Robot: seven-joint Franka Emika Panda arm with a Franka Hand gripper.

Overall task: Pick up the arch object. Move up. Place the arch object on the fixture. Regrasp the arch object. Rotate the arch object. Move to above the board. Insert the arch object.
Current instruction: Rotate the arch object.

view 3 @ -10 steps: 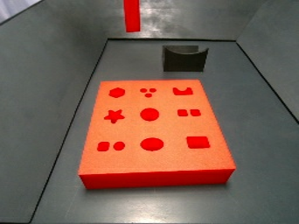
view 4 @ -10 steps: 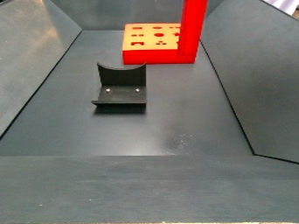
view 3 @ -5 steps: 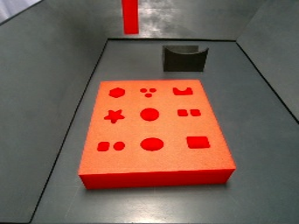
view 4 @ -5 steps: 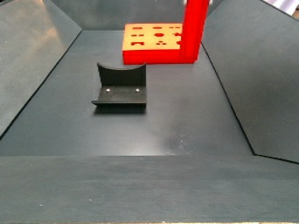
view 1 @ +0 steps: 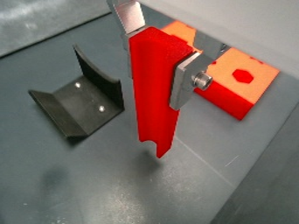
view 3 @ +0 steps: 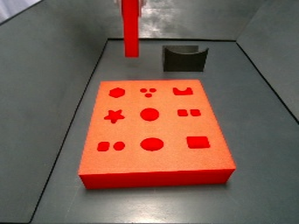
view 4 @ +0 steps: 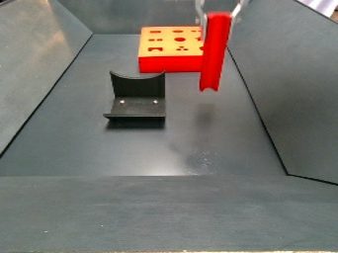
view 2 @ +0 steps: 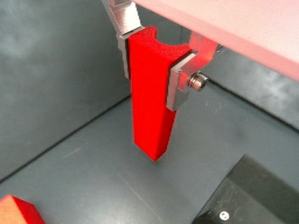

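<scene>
The arch object (view 1: 152, 96) is a long bright-red bar held upright, with its notched arch end up between the fingers in a wrist view (view 2: 149, 96). My gripper (view 1: 156, 54) is shut on its upper part, also seen in a wrist view (view 2: 153, 61) and at the top of a side view (view 4: 218, 10). The bar (view 4: 212, 54) hangs clear above the floor, beside the fixture (view 4: 136, 99) and in front of the board (view 4: 172, 42). In a side view the bar (view 3: 129, 26) hangs left of the fixture (view 3: 184, 59), beyond the board (view 3: 152, 122).
The dark fixture (view 1: 76, 96) stands on the grey floor close to the bar; its corner shows in a wrist view (view 2: 251, 201). Sloping grey walls (view 4: 40, 69) ring the floor. A corner of the board (view 1: 233, 79) lies behind the bar.
The gripper has come down with the arch object: the bar's lower end sits clearly lower in both side views, and the fingers now show at the top of one.
</scene>
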